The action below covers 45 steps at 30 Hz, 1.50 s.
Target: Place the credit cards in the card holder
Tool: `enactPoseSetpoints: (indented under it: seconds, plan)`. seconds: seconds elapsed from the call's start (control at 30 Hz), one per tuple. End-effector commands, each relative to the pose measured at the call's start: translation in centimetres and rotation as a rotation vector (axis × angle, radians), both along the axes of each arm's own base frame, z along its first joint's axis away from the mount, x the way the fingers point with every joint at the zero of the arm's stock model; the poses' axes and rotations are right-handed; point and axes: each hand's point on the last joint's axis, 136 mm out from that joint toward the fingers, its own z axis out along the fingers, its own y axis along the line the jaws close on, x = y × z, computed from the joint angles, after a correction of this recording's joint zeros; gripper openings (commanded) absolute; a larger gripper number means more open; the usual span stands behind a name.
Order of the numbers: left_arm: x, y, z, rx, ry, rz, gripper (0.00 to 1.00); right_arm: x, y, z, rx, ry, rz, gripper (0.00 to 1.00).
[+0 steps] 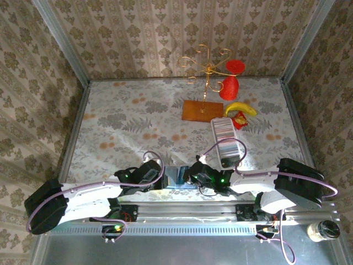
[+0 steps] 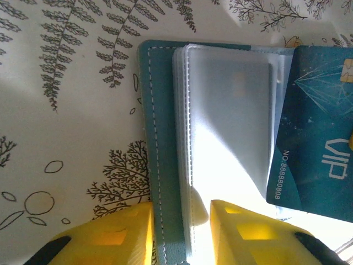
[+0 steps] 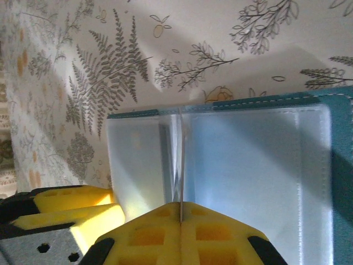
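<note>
The card holder lies open at the table's near edge, a teal cover with a stack of clear sleeves. My left gripper is closing across the cover's edge and the sleeves, one yellow finger on each side. A teal credit card marked VIP hangs over the sleeves' right side. My right gripper is shut on it. In the right wrist view the card is edge-on, its far edge down among the sleeves. I cannot tell whether it sits inside one.
A long whitish tray holding several pale cards stands behind the right arm. Further back are an orange-brown board with a gold wire stand, red pieces and a banana. A jar sits at the near right.
</note>
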Motion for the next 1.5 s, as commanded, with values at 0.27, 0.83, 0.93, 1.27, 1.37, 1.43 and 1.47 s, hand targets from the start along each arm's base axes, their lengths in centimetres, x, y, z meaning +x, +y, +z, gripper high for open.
enactPoseSetpoints:
  seconds: [0.27,0.83,0.93,1.27,1.37,1.43,1.47]
  plan:
    - [-0.3,-0.2,-0.4,0.002,0.009,-0.004,0.28,-0.2,1.1,0.4,0.079,-0.011,0.02,0.0]
    - [-0.4,-0.3,-0.4,0.009,0.008,-0.01,0.25,-1.6,0.9,-1.3,0.093,0.076,0.036,0.0]
    - [-0.4,-0.2,-0.4,0.011,0.008,-0.009,0.25,-1.8,0.7,-1.8,0.083,0.09,0.047,0.0]
    - [-0.2,-0.3,-0.1,0.019,0.003,-0.01,0.26,-1.8,0.1,-2.2,0.051,0.095,0.07,0.1]
    - [-0.3,-0.2,-0.2,0.024,0.005,-0.009,0.26,-1.4,0.3,-2.0,0.039,0.085,0.074,0.15]
    - [-0.4,-0.2,-0.2,0.023,0.005,-0.011,0.26,-1.2,0.5,-2.0,0.029,0.088,0.084,0.17]
    - [-0.4,-0.1,-0.2,0.024,0.004,-0.008,0.27,-1.1,0.7,-2.1,0.025,0.089,0.091,0.16]
